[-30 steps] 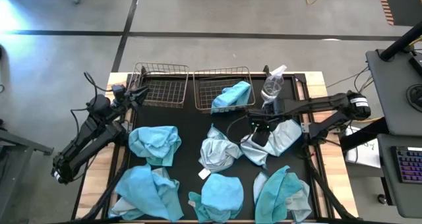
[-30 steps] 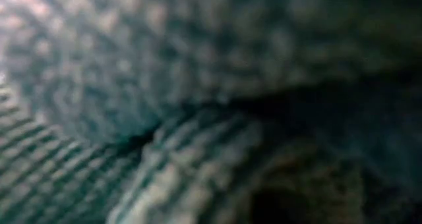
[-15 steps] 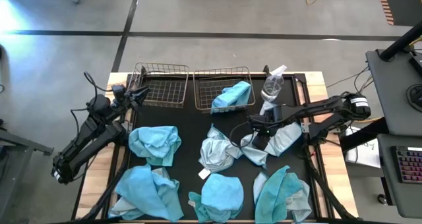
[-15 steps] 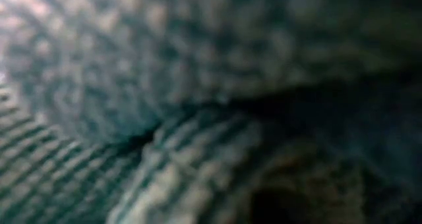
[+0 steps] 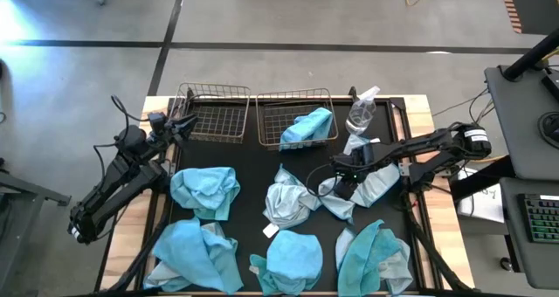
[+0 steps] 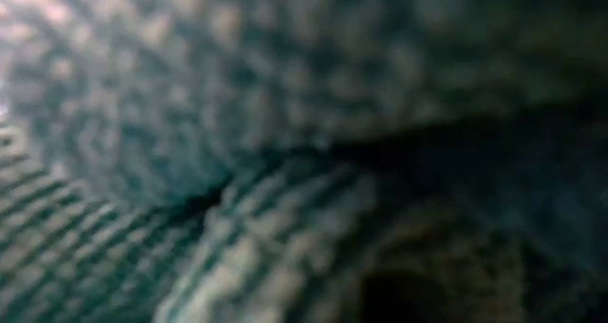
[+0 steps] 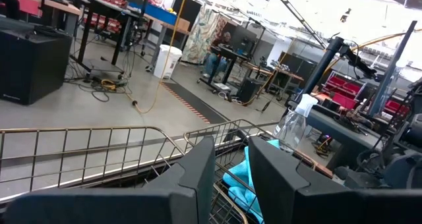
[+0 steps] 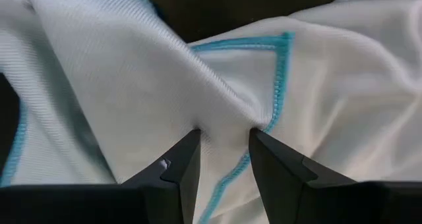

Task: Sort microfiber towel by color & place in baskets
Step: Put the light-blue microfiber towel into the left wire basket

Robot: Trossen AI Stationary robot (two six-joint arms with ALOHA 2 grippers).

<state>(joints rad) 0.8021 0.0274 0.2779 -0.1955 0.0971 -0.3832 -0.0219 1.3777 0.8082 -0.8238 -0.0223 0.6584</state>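
Right gripper [image 5: 342, 176] has its fingers open just over the pale towel [image 5: 362, 185], right side of the black surface [image 5: 249, 170]. Left gripper [image 5: 179, 124] waits by the empty left basket [image 5: 214, 113], fingers slightly apart, holding nothing. One turquoise towel [image 5: 310, 125] sits in the right basket [image 5: 295, 118].

Grey concrete floor [image 5: 288, 17] crossed by dark lines surrounds the table, with a desk [image 5: 524, 113] (keyboard [image 5: 543, 217] on it) alongside.

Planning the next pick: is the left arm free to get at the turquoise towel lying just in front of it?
Probably yes: the left gripper hangs by the empty basket, nothing lies between it and the turquoise towel.
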